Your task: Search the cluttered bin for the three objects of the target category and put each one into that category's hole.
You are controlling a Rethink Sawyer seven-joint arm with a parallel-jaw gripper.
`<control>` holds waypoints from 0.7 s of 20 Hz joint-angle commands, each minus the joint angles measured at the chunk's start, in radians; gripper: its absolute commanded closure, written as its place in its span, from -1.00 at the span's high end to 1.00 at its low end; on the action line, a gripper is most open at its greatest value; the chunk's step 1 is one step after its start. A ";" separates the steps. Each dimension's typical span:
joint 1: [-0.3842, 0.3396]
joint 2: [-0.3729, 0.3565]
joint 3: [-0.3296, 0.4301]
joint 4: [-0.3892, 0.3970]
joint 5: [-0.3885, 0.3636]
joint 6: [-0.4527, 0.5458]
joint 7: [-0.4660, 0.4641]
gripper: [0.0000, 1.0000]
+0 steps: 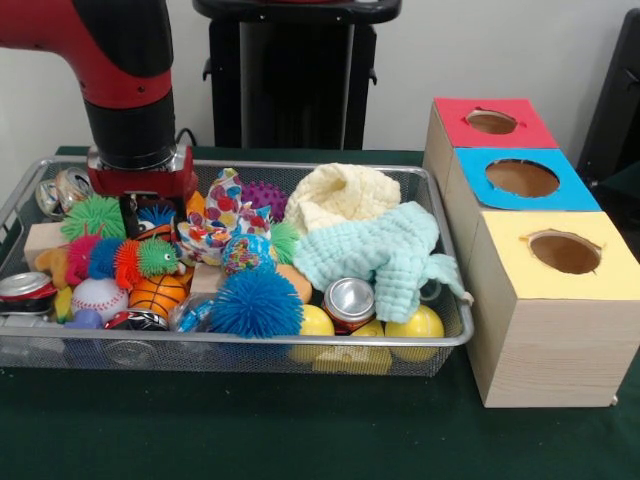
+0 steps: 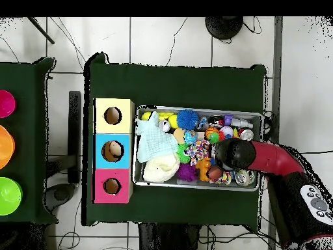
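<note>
gripper (image 1: 150, 212): down in bin (image 1: 440, 345) to search; jaws' state can't tell
below jaws: blue-haired toy (image 1: 125, 258)

A wire bin (image 1: 440, 335) is filled with toys. A blue spiky ball (image 1: 256, 302) is seen by its front edge. Three boxes (image 1: 545, 300) are lined up beside it.

No words, numbers or brand names can be read in either view. The cans (image 1: 349, 301) in the wire bin (image 1: 250, 345) carry printed markings — too small and blurred to make out. The three wooden boxes (image 1: 545, 300) show only plain colored tops — red, blue and yellow — with no lettering, and the baseball (image 1: 98, 296) shows only its stitching.
</note>
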 commanded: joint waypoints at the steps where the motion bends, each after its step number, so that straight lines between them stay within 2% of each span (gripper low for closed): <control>1: 0.000 0.019 0.034 -0.010 -0.058 -0.052 -0.046 1.00; 14: -0.003 -0.008 0.044 0.006 -0.049 -0.044 -0.054 1.00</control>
